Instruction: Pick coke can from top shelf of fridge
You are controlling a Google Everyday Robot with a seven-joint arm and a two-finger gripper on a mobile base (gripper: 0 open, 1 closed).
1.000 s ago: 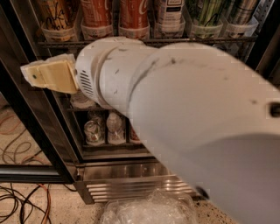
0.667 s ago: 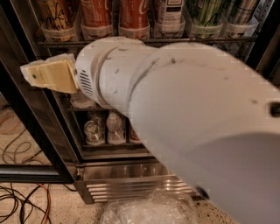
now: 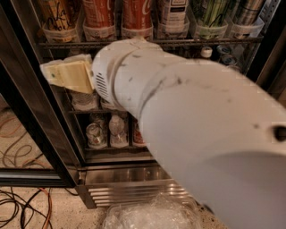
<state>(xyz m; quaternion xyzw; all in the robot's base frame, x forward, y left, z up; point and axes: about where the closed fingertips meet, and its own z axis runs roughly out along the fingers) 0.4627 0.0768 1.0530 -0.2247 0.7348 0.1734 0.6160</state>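
Two red coke cans (image 3: 99,12) (image 3: 136,12) stand side by side in clear trays on the top shelf (image 3: 67,45) of the fridge (image 3: 129,176), at the top of the camera view. Only their lower halves show. My gripper (image 3: 67,74), cream coloured, sits at the end of the big white arm (image 3: 187,120). It is below the shelf's front rail and left of the cans, holding nothing that I can see. The arm hides most of the fridge's middle.
A gold-orange can (image 3: 56,13) stands left of the coke cans; a white bottle (image 3: 172,11), a green can (image 3: 210,13) and a silver can (image 3: 246,13) stand to their right. Cans and bottles (image 3: 118,134) stand on lower racks. Black door frame (image 3: 31,120), floor cables (image 3: 22,210), plastic bag (image 3: 147,215).
The gripper has shifted a little to the right, closer under the top shelf's rail. The cans and the fridge stay where they were.
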